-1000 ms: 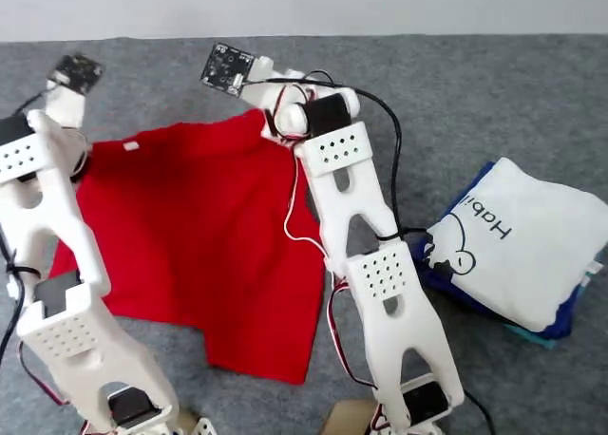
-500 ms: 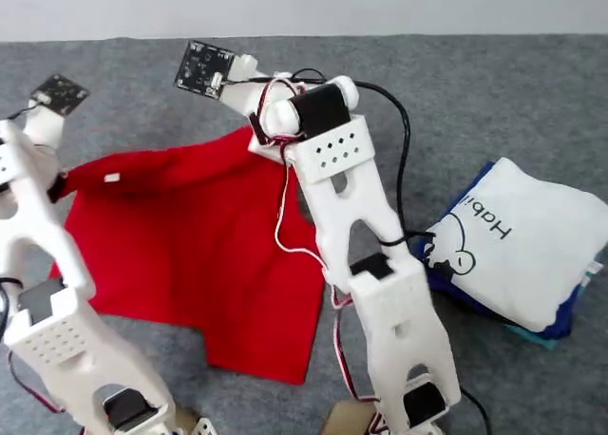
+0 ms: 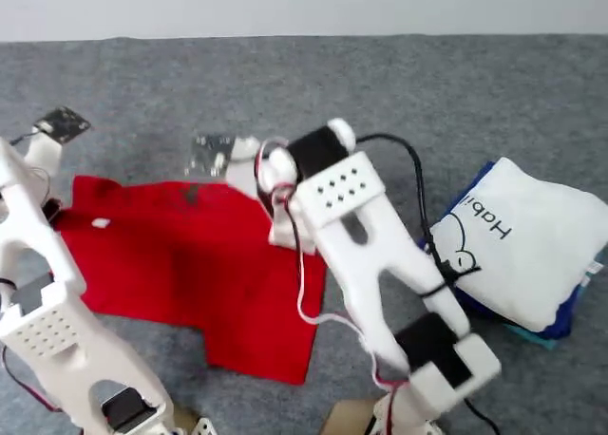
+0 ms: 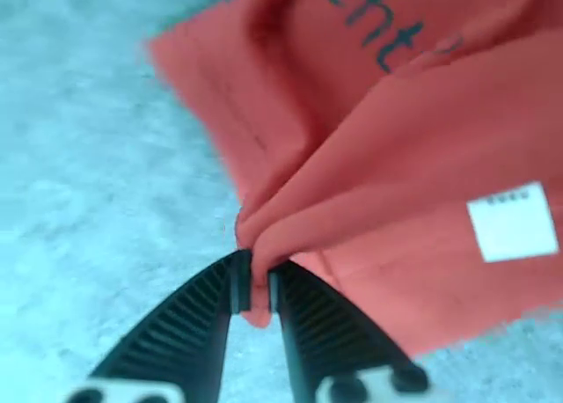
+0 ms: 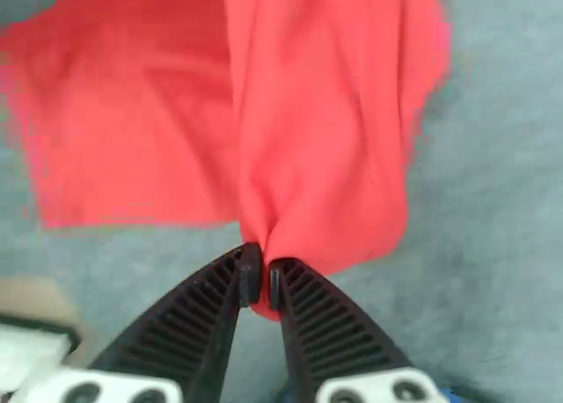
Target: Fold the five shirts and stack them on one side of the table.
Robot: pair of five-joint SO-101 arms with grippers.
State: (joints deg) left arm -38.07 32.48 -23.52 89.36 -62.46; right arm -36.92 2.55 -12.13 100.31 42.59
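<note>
Red shirt (image 3: pixel 190 264): lay spread on the grey table (image 3: pixel 427 84), left of centre in the high view, with its far edge gathered up and held at both far corners
Left gripper (image 4: pixel 253 284): fingers clenched on a bunched corner of that shirt's cloth, at the far left corner; the cloth lay in doubled layers just beyond the grip
Right gripper (image 5: pixel 260 284): fingers pinched tight on a gathered fold of the same cloth, on the shirt's far right side; the cloth fanned out from the grip over the table
White label (image 4: pixel 513 227): sat on the red cloth near the left gripper's hold, facing up
Dark lettering (image 4: pixel 387 33): showed on the red cloth beyond the label, partly tucked into a fold
Stack of folded shirts (image 3: pixel 518 250): rested at the right side of the table, apart from the red cloth, with the right arm between them in the high view; a white one with dark print lay on top
Blue shirt (image 3: pixel 470 300): lay under the white one, its edge showing along the near side
Teal edge (image 3: pixel 534 335): peeked out at the bottom of the stack
</note>
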